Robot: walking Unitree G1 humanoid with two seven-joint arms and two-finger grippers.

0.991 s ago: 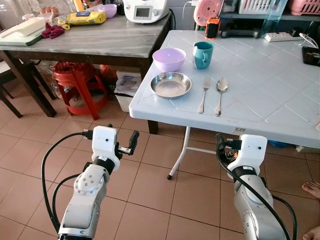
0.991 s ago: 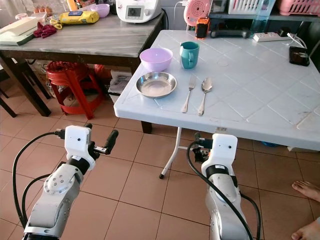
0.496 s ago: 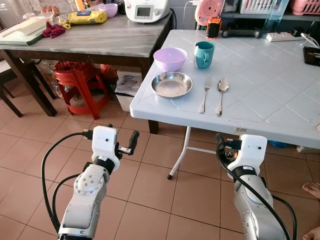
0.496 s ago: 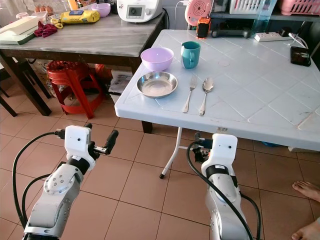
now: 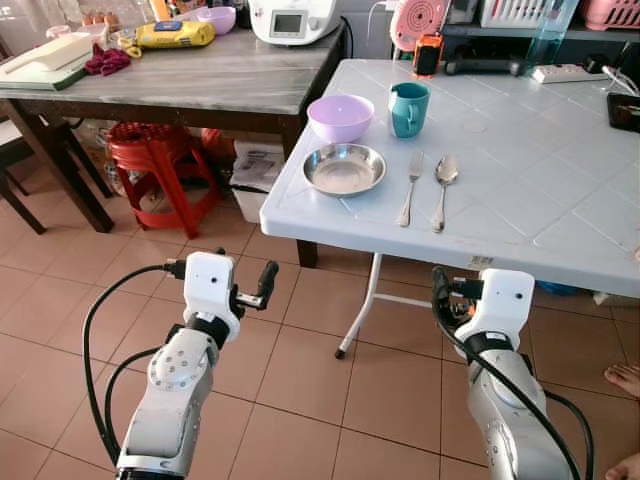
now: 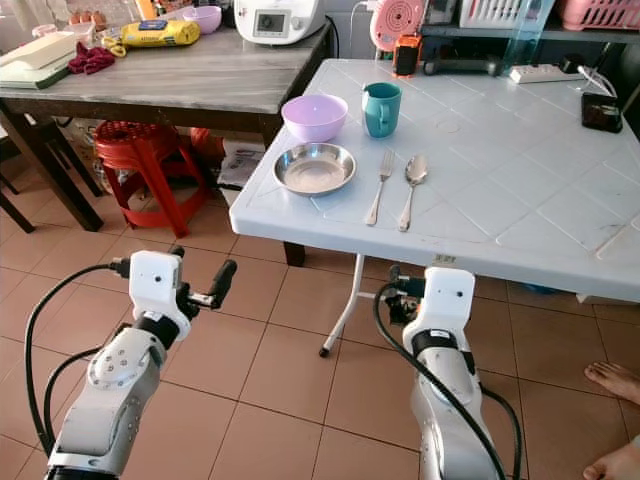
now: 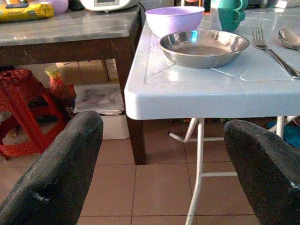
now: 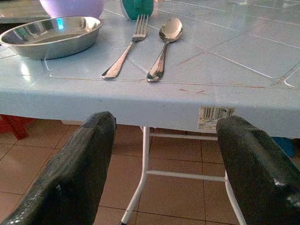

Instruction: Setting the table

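On the white folding table, near its left front corner, lies a steel plate. Behind the plate stand a purple bowl and a teal mug. A fork and a spoon lie side by side to the right of the plate. Both grippers hang over the tiled floor, in front of the table edge and about level with the table top. My left gripper is open and empty, facing the table's left corner. My right gripper is open and empty, level with the table's front edge in front of the cutlery.
A dark wooden table stands to the left, carrying a white appliance and a yellow packet. A red stool and boxes sit beneath it. A person's bare foot rests on the floor at the lower right.
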